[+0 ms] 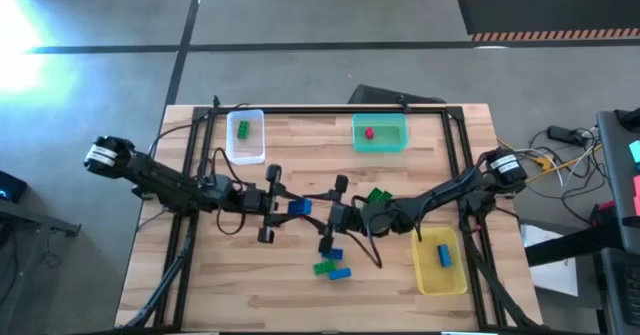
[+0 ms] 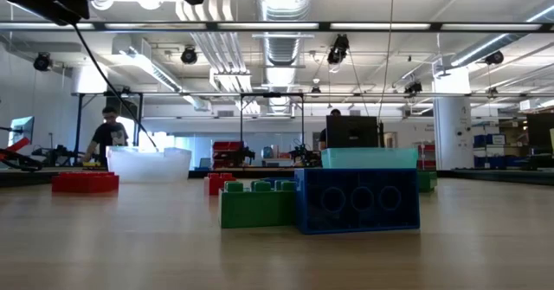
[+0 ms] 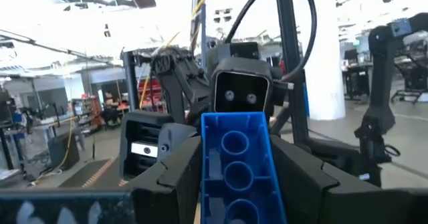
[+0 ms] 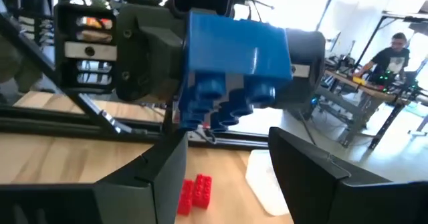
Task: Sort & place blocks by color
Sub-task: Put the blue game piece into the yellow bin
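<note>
The blue block (image 1: 298,208) sits mid-table, clamped in the left gripper (image 1: 285,207); the right gripper (image 1: 338,218), at its 3 o'clock, gapes wide around it. A handover slip could drop it. Loose blocks (image 1: 331,266) lie at 6 o'clock on the wooden table (image 1: 300,295); a workshop lies beyond.

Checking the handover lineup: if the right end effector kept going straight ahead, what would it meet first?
Most likely the blue block held up by the left end effector; the open right end effector faces it directly, though depth is unclear.
</note>
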